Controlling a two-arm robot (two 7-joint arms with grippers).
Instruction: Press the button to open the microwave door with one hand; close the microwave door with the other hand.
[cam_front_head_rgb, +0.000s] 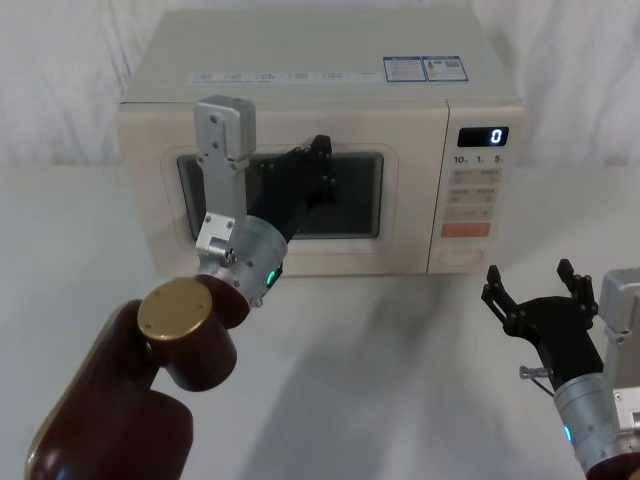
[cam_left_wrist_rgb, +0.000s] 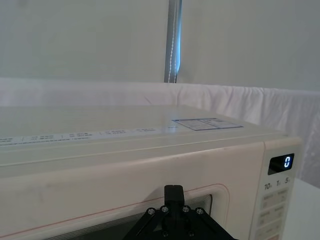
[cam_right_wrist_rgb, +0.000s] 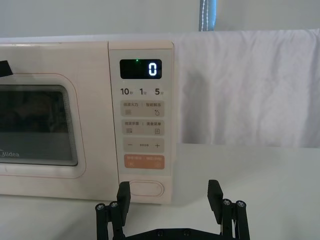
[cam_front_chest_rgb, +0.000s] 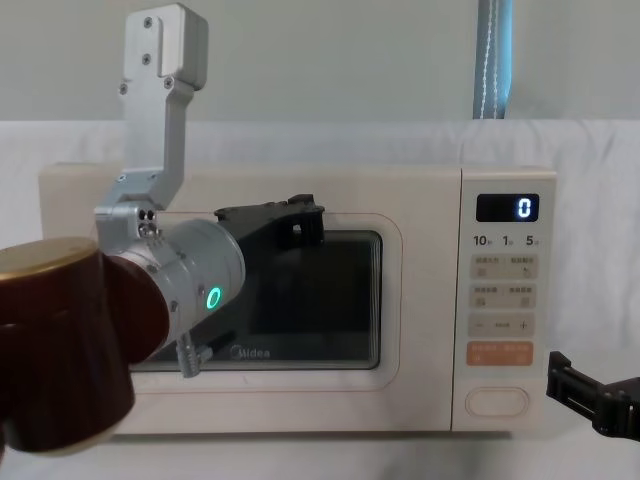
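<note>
The cream microwave (cam_front_head_rgb: 300, 90) stands at the back of the table, and the microwave door (cam_front_head_rgb: 405, 130) lies flush with its front. My left gripper (cam_front_head_rgb: 320, 146) is shut with nothing in it. Its tip (cam_front_chest_rgb: 305, 212) is at the upper edge of the dark window, on or just off the door. The button (cam_right_wrist_rgb: 146, 189) is the wide cream oblong at the bottom of the control strip, also seen at button (cam_front_head_rgb: 463, 257). My right gripper (cam_right_wrist_rgb: 169, 186) stands open in front of the button, a short way off and slightly to the right (cam_front_head_rgb: 528, 272).
An orange key (cam_right_wrist_rgb: 145, 161) sits just above the button, under small beige keys and a black display (cam_front_head_rgb: 483, 136) showing 0. White cloth covers the table (cam_front_head_rgb: 380, 380), with open room in front of the microwave. A white backdrop hangs behind.
</note>
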